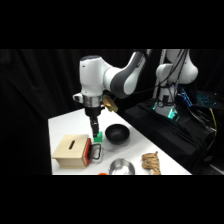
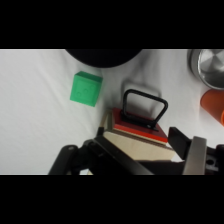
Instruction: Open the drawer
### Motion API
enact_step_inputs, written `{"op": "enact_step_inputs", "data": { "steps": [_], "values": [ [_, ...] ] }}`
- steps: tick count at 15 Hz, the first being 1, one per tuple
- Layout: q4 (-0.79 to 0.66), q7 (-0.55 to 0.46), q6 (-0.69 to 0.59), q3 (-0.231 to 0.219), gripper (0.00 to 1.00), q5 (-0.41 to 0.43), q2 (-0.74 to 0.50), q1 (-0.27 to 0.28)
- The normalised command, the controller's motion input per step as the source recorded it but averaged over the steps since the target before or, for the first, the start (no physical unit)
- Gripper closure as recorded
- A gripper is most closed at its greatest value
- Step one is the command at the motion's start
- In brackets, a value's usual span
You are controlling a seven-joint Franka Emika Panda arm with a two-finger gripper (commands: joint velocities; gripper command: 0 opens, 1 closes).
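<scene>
While the gripper (image 1: pixel 95 131) hangs over the table (image 1: pixel 65 122), nothing in either view shows the drawer (image 1: pixel 86 151) pulled out: its red-orange front sits flush against the wooden box (image 1: pixel 71 149), so the opening looks not yet begun. Reaching the handle, gripping it and pulling all seem left to do.

Going left to right in the side view, the box lies farthest left, below and to the left of the gripper, with the drawer's front on the box's right-hand face and the black loop handle (image 1: pixel 96 152) sticking out from it, just beneath the fingers. The green cube (image 1: pixel 99 135) sits right at the fingertips, then a black bowl (image 1: pixel 116 132) to the gripper's right, a metal bowl (image 1: pixel 121 167) lower down, and a coil of rope (image 1: pixel 151 162) farthest right.

In the wrist view the fingers stand apart, holding nothing; the handle (image 2: pixel 144 106) rises between them just ahead, with the cube (image 2: pixel 86 89) off to the left.

The drawer faces right in the side view, towards the metal bowl; I judge its sliding axis runs the same way, along the box's length, so the pull would go rightward.
</scene>
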Motion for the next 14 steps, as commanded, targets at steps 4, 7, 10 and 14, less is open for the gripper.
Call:
{"op": "enact_step_inputs", "data": {
  "steps": [4, 7, 10, 14],
  "values": [
    [0.01, 0.29, 0.36, -0.128, 0.0, -0.014, 0.17, 0.181],
    [-0.06, 0.26, 0.36, -0.169, 0.0, -0.002, 0.11, 0.201],
    [-0.11, 0.23, 0.37, -0.199, 0.0, 0.011, 0.07, 0.208],
    [-0.13, 0.14, 0.35, -0.193, 0.0, 0.068, 0.06, 0.175]
  ]
}}
